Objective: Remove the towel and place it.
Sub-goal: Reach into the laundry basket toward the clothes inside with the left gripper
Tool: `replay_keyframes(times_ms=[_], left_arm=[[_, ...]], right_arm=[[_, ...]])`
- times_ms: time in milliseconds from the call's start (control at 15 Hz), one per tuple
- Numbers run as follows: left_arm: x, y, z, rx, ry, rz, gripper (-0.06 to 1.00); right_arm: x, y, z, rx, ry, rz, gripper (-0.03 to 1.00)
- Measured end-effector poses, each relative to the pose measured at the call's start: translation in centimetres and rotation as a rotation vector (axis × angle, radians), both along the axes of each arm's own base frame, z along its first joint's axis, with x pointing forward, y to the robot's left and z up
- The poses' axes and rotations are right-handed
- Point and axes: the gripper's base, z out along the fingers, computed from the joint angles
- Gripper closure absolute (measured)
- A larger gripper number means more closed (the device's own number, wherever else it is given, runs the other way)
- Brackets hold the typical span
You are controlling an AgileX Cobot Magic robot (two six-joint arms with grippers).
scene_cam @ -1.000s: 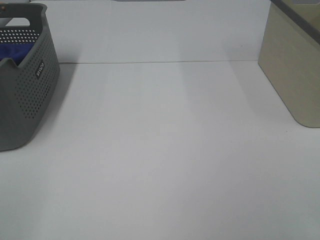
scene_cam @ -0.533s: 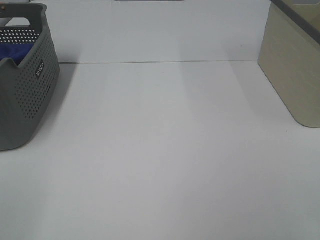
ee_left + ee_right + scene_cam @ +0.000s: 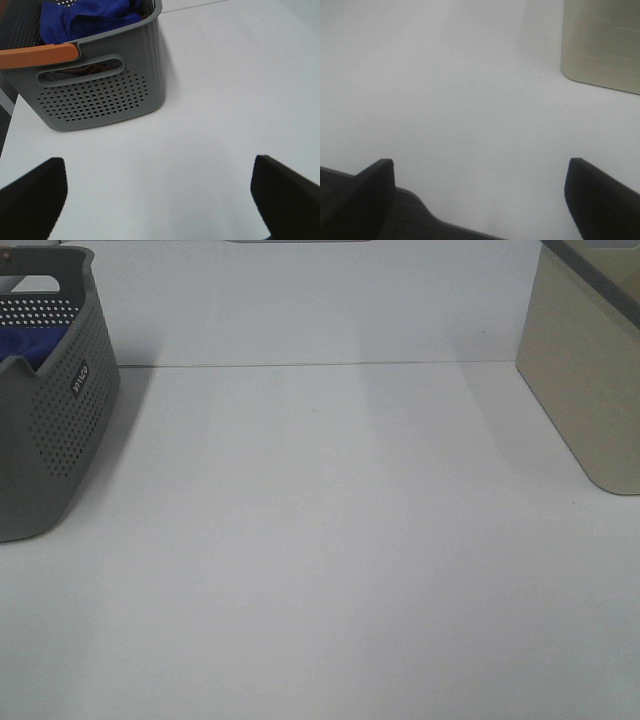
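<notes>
Two grippers to account for, both spread wide and holding nothing. Farthest left: grey basket (image 3: 60, 430), with the towel (image 3: 25, 345) bunched inside, crumpled, long axis impossible to tell. Near the basket's handled end wall and facing it: left gripper (image 3: 157, 187), towel ahead, past the near rim. Well right of the basket, over bare table (image 3: 320, 540): right gripper (image 3: 480, 185). Farther right of the basket again: beige bin (image 3: 585, 390). Probably a reach for the left arm, over that rim.

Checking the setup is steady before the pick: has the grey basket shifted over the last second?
No. The grey basket sits the same against the table seam and beige bin.
</notes>
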Motion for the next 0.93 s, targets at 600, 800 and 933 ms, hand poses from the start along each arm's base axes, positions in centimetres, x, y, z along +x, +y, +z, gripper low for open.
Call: replay_keyframes(times_ms=[600, 800, 933], left_arm=[[0.11, -0.01, 0.01, -0.001, 0.007, -0.001, 0.01], [0.28, -0.01, 0.01, -0.001, 0.018, -0.001, 0.01], [0.28, -0.01, 0.01, -0.001, 0.018, -0.001, 0.01]], right_arm=[[0.00, -0.01, 0.00, -0.001, 0.000, -0.001, 0.08], [0.00, -0.01, 0.00, -0.001, 0.000, -0.001, 0.08], [0.00, -0.01, 0.00, -0.001, 0.000, -0.001, 0.08]])
